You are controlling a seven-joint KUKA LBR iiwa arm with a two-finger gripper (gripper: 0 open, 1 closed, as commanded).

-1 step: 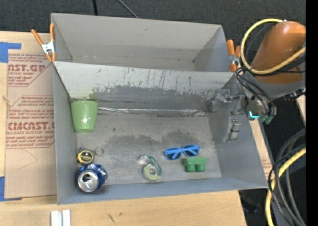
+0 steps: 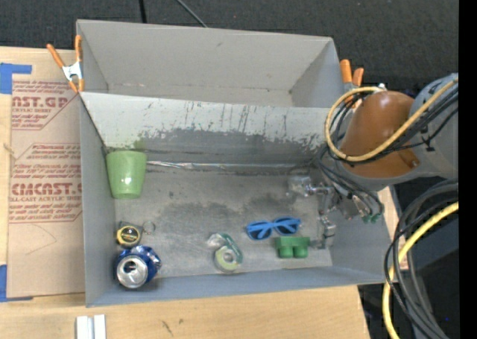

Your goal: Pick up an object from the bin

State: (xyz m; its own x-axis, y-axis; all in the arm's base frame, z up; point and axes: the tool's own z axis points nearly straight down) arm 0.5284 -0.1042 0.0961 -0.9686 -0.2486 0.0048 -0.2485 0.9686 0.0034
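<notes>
Crushed blue metal can (image 2: 136,268) sits nearest; my tool (image 2: 326,232), whose opening I cannot tell, hangs beside a small green plastic block (image 2: 291,246), so I judge this the approach step, with centring and closing next.

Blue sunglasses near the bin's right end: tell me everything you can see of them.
The blue sunglasses look like a small plastic pair, with a bright blue frame and darker blue lenses set side by side. They lie on the grey bin floor, toward its front right, running left to right with the right end slightly higher in the view. A green block lies just in front of them; whether they touch is unclear. The hand hangs to their right, apart from them.
</notes>
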